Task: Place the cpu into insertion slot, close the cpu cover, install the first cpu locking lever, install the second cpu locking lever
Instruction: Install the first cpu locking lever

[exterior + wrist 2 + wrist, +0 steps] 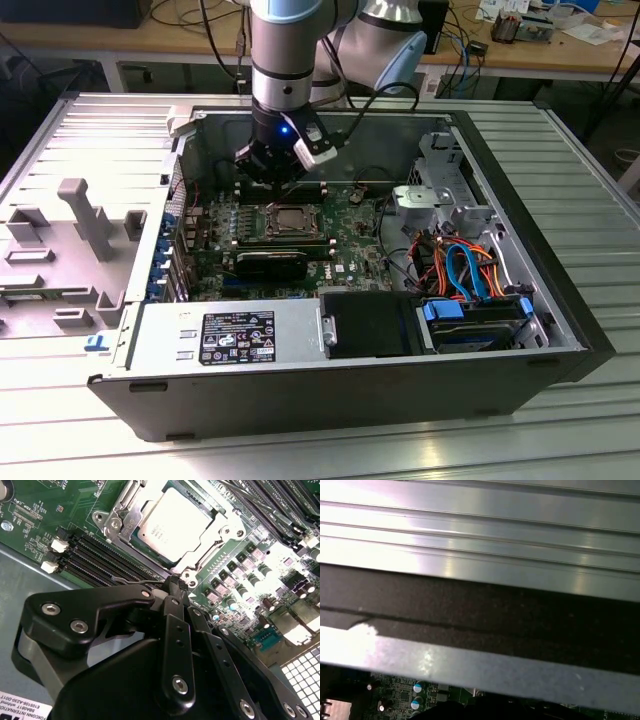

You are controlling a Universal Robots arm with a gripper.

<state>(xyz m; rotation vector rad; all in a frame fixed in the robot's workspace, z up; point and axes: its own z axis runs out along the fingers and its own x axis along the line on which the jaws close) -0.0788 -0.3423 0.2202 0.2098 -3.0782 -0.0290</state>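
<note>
Cpu (291,217) lies flat in its socket in the middle of the motherboard (352,250), just on the near side of the end effector (284,188) and a little below it. Nearest to me, the open computer case (350,400) lies on its side on the ribbed metal worktop (560,435). A grey power supply (225,335) runs along its near wall. To the exterior view's right of that is a drive with blue tabs (478,325). A black rectangular block (270,262) comes next, with the socket right behind it.

In the second wrist view the cpu cover (197,550) is down, framing the cpu (170,522), whose grey top shows through its window. The end effector (174,585) is clenched, its fingertips (172,591) drawn together at one corner of the socket. A thin wire lever (135,581) runs up to them. I cannot tell whether it is pinched between them. Farther back the arm (290,60) rises straight up over the board.
</note>
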